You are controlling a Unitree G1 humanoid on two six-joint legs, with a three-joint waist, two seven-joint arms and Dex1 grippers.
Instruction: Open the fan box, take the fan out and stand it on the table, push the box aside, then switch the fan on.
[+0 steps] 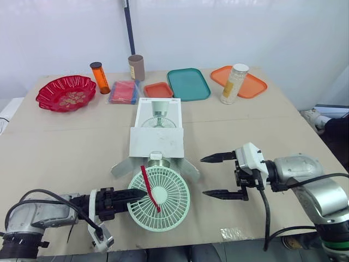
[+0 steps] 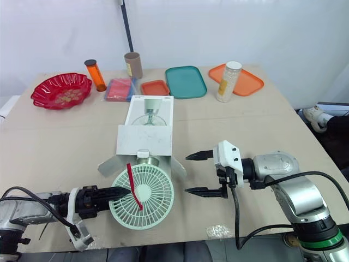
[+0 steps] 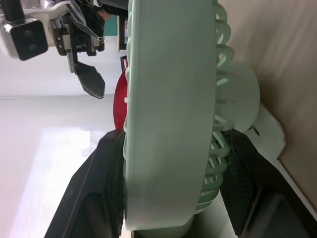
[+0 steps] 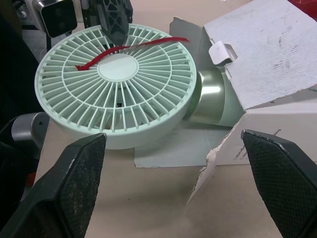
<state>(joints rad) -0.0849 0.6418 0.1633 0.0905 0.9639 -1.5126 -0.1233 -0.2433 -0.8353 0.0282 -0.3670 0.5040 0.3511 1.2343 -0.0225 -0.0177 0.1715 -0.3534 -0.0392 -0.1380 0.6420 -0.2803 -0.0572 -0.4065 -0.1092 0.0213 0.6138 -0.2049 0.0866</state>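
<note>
The pale green fan (image 1: 163, 203) lies grille-up near the table's front edge, its motor end still in the mouth of the white fan box (image 1: 157, 139), whose flaps are spread open. A red ribbon (image 1: 150, 188) crosses the grille. My left gripper (image 1: 139, 197) reaches in from the left and is shut on the fan's rim; in the left wrist view the rim (image 3: 168, 109) sits between both fingers. My right gripper (image 1: 210, 176) hovers open just right of the fan, touching nothing. The right wrist view faces the fan (image 4: 119, 94) and the box (image 4: 277, 69).
Along the back stand a red bowl (image 1: 66, 93), an orange bottle (image 1: 100, 77), a cardboard tube (image 1: 136, 67), a pink packet (image 1: 124, 91), a small orange tray (image 1: 158, 89), a teal tray (image 1: 188, 83), and a jar (image 1: 234, 83) just in front of an orange tray (image 1: 253, 86). Bare table lies either side of the box.
</note>
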